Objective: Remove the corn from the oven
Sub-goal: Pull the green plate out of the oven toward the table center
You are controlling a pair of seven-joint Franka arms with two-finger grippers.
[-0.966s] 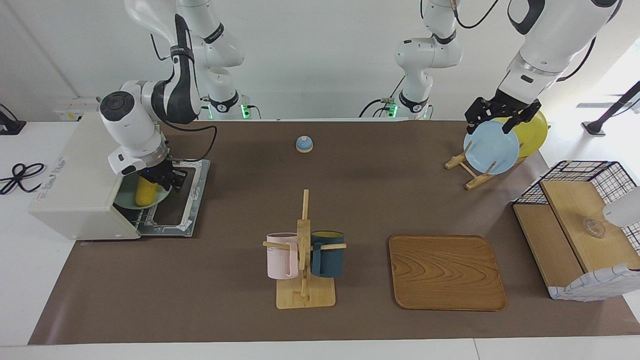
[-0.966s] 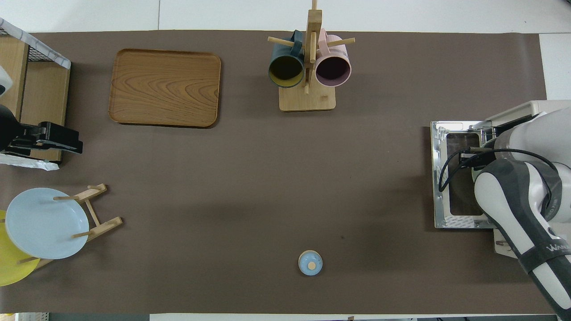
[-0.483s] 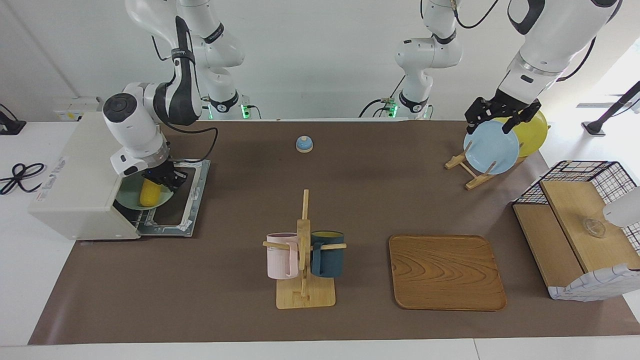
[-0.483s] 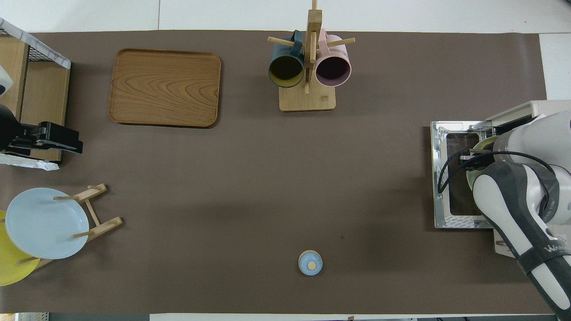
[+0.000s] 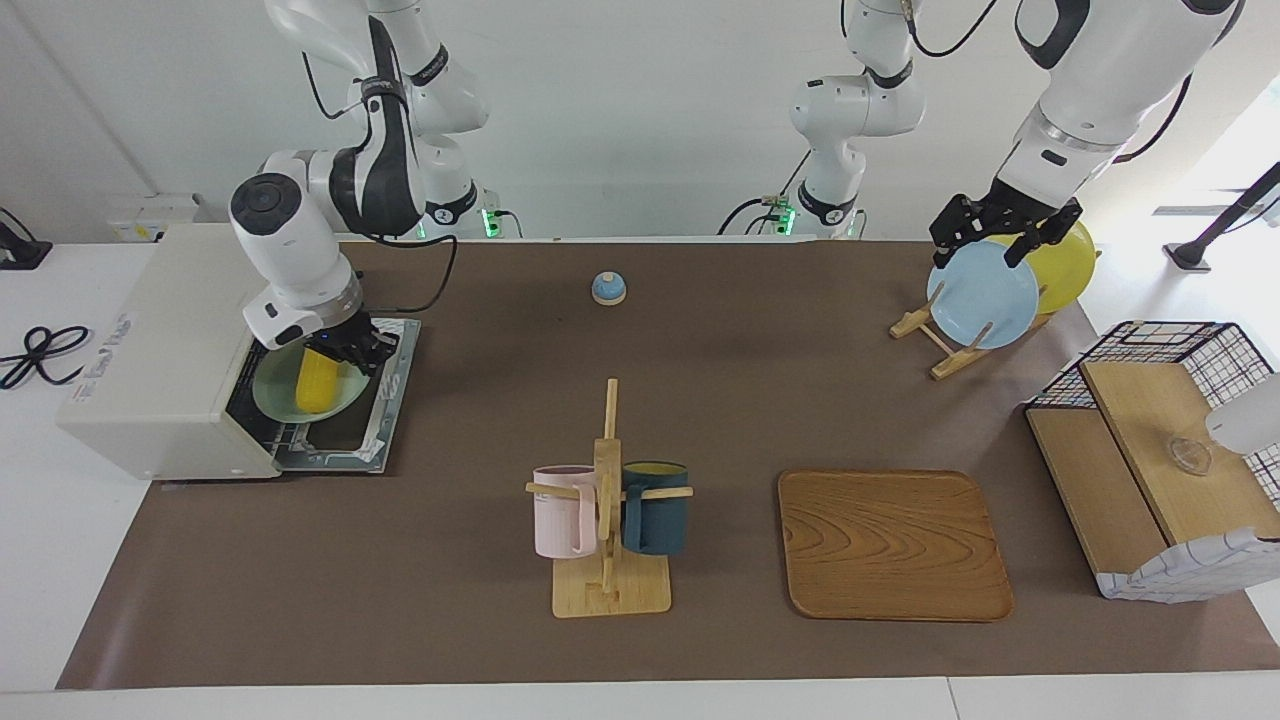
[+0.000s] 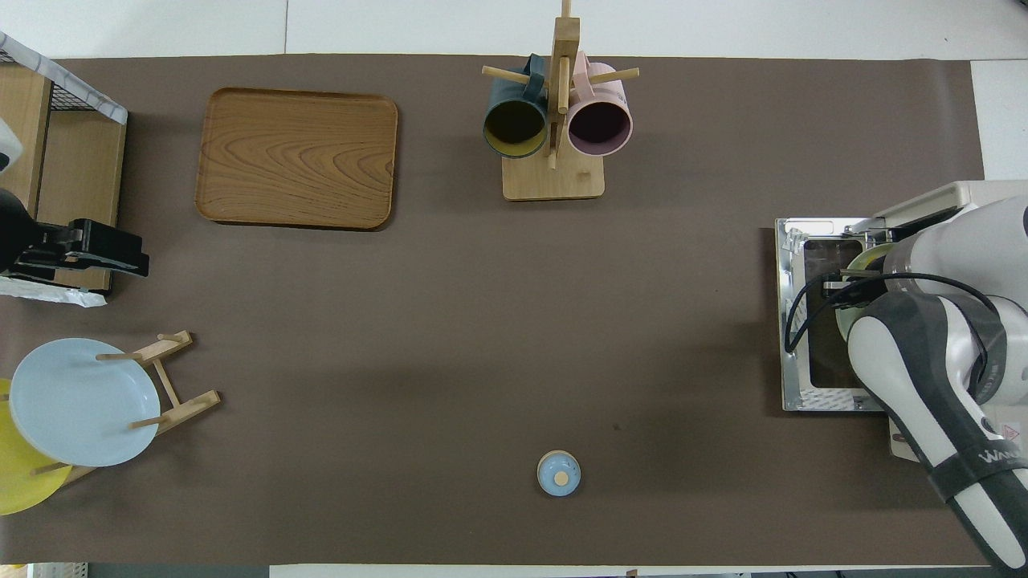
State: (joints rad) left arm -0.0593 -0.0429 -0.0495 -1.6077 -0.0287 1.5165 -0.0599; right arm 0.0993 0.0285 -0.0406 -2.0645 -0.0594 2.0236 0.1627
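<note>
Corn (image 5: 317,385): on a green plate (image 5: 270,398) at the oven (image 5: 150,360) mouth, over the open door.
Long axis: runs away from the robots.
Right end effector (image 5: 345,352): clamped on the green plate's rim.
Left end effector (image 5: 985,240): wide open, waiting over the plate rack.

Two glossy white arms, rounded links, dark grey-black bands at the joints. Black pincer (image 5: 352,348) on the right arm, black pincer (image 5: 996,232) on the left. Just above the right pincer, a white wrist with a round dark cap; a black cable looped beside it. Green lights at both bases.
</note>
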